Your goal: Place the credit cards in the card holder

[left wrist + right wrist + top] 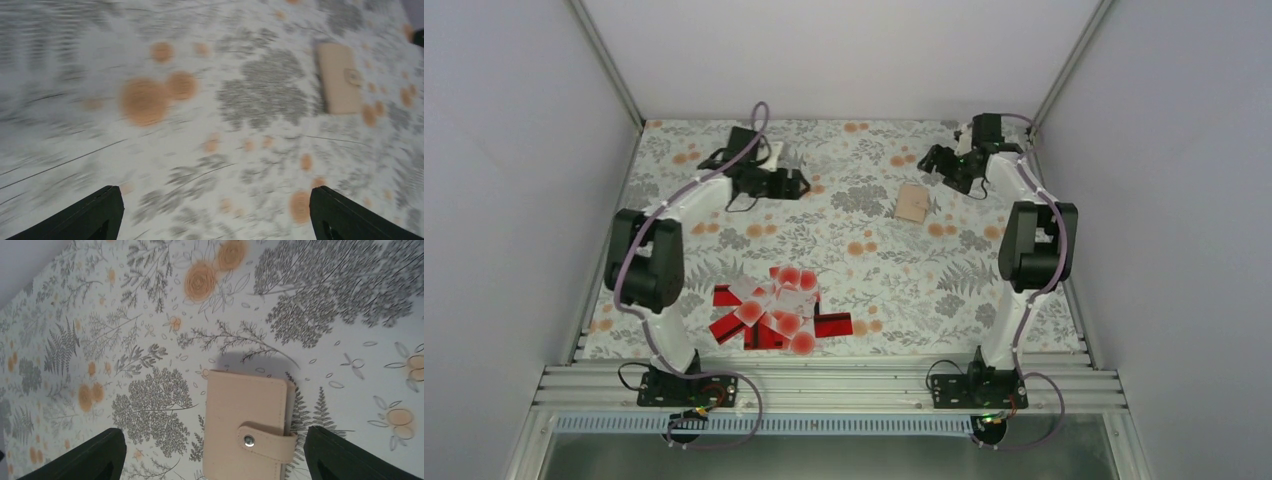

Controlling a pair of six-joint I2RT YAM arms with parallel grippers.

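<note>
Nearest on the table [894,280], close to its near edge and left of middle, the credit cards [774,308] lie in an overlapping heap. I'd guess they are light, stiff and slick, best pinched by a raised edge where one rests on another. Toward the far right corner the card holder [245,425] lies flat and snapped shut, likely soft and light, to be taken across its long sides. Just beyond it the right pincer [214,455] hangs, jaws wide and empty, pointed at it. By the far edge the left pincer [215,212], also wide and empty, is well apart from the cards
</note>
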